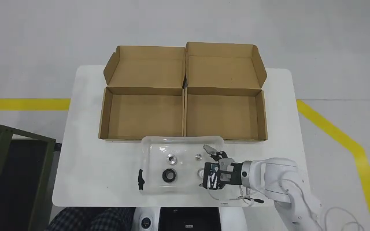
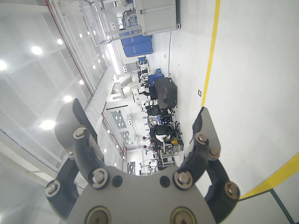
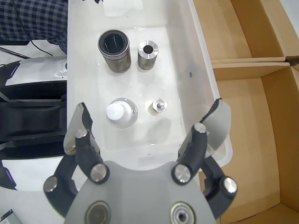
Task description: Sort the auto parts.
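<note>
White table (image 1: 87,173): right gripper (image 3: 150,102) fingers (image 3: 85,117) spread above clear bin (image 3: 205,54) end; left gripper (image 2: 139,104) fingers (image 2: 79,113) spread.

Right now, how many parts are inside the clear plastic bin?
4. A dark bearing and a metal sleeve stand side by side at the taped end; a white-capped part and a small stud sit nearer the right gripper. None seems hidden.

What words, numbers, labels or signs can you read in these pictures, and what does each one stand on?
No text can be read here.
White label on the clear plastic bin: blank.
Blue cabinets in the hall: white marks, too small to read.
Black floor marker: symbol too small to read.
Cardboard boxes: no print shows.
</note>
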